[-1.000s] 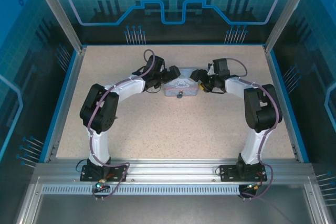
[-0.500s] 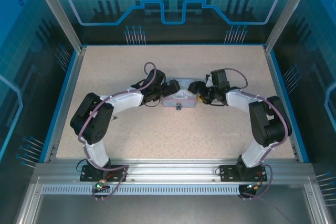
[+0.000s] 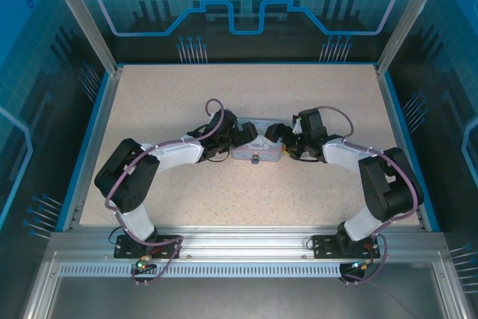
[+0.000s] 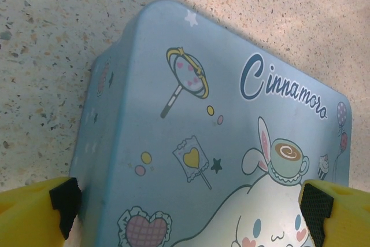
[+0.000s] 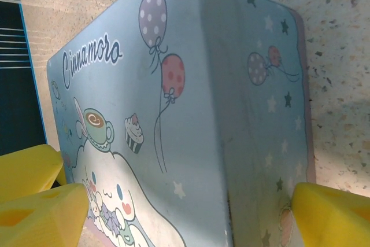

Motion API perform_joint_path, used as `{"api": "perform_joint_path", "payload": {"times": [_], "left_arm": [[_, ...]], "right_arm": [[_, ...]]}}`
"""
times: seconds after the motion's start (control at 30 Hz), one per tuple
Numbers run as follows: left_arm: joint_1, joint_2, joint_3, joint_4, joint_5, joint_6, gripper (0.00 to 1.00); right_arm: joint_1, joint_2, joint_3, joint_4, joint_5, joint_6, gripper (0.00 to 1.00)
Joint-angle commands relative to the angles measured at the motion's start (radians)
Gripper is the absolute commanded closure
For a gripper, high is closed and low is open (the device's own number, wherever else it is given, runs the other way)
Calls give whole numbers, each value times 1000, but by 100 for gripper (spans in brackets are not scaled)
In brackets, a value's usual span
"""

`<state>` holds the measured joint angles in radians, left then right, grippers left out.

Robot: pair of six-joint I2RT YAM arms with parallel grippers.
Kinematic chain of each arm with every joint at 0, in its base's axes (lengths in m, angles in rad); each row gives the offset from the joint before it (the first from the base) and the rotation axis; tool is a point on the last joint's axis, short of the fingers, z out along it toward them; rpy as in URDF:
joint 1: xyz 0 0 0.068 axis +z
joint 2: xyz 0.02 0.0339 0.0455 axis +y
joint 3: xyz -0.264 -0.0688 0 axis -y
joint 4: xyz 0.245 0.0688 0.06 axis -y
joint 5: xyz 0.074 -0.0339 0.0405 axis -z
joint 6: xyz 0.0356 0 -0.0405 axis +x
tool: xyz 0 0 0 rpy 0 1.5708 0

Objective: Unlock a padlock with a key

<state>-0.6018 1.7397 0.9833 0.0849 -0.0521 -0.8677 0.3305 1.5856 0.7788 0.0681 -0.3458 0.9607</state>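
Looking down on both arms reaching in from either side at the pale blue tin [image 3: 257, 147] in the middle of the worktop [image 3: 187, 95]. Seeing the left claw [image 4: 191, 201] spread wide, yellow fingers [image 4: 29, 212] straddling one end of the printed lid, gripping nothing. Seeing the right claw [image 5: 185, 212] spread too, flanking the other end, pinching nothing. Spotting the padlock [image 3: 255, 158] as a tiny dark speck at the middle of the tin's near side, facing the arm bases, outside both pairs of fingers. Worrying about plenty from here: closing both claws on the tin together and skating it across the worktop, swinging the padlock out of reach. Tipping the tin and burying the lock beneath it. Poking at so small a lock with fingers so much bigger, and pressing it flat against the tin wall rather than catching it. Knocking claw against claw, crowding so close over the lid. Going for the lock with no key in either claw, and getting nowhere.
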Motion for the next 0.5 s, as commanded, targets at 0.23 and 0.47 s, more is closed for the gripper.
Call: {"api": "perform_joint_path", "payload": {"times": [0.23, 0.47], "left_arm": [[-29, -27, -41, 69, 27, -80, 1], [-20, -106, -46, -56, -120, -99, 1]], "right_arm": [[1, 57, 80, -34, -17, -24, 6], [-46, -34, 6, -24, 49, -22, 0]]}}
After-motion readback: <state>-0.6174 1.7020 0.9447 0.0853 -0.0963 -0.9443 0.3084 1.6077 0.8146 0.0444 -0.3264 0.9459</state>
